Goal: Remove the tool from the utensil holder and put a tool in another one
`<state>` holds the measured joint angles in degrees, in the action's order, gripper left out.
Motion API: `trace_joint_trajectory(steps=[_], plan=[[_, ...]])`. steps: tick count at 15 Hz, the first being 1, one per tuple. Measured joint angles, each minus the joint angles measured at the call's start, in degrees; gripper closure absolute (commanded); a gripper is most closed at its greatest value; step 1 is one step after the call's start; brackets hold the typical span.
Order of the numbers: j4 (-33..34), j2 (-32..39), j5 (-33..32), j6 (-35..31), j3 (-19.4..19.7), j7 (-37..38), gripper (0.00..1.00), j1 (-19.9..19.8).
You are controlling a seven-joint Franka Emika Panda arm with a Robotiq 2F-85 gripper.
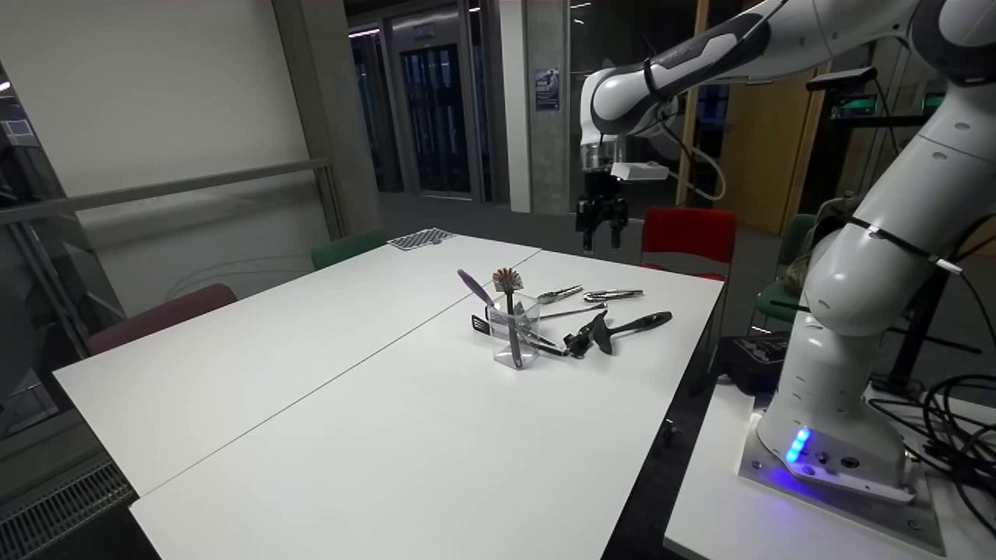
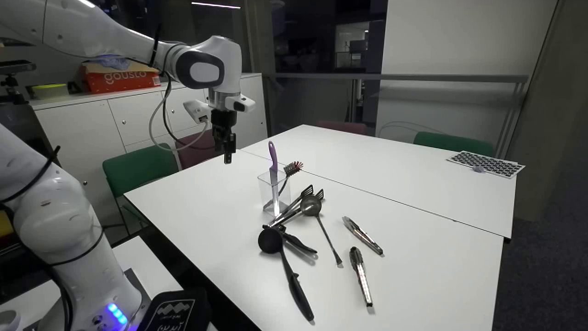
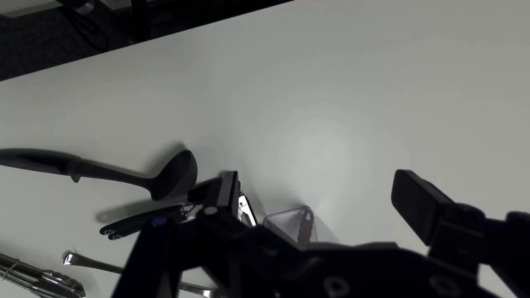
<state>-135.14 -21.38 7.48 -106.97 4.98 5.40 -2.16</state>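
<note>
On the white table (image 1: 373, 435), a clear square plastic utensil holder (image 2: 265, 191) has a purple-handled tool (image 2: 274, 166) & a dark brush (image 1: 510, 302) w/ reddish bristles standing tilted inside, tops above the rim. Black gripper (image 1: 602, 244) hangs higher, on the side of the white robot base (image 1: 844, 451), pointing down, jaws spread wide, holding nothing; prob. must shift outward, then drop along the chosen tool's leaning axis.

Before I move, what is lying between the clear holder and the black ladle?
In both exterior views, a black-handled tool and slim utensil handles lie between the clear holder and black ladle.
</note>
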Motion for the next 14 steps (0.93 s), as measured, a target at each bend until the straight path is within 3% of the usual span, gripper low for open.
trace_joint_trajectory(steps=[3, 8, 11, 14], plan=[[1.21, 0.85, 2.28, -2.42, 0.17, 1.6, 0.0, -0.3], [8.21, 7.48, 6.62, -12.67, 0.34, 10.21, 0.0, -1.11], [11.77, 13.01, 2.69, -18.83, -0.15, 18.73, 0.0, -1.61], [13.84, 18.31, -3.53, -19.22, -0.64, 26.73, 0.0, -1.87]])
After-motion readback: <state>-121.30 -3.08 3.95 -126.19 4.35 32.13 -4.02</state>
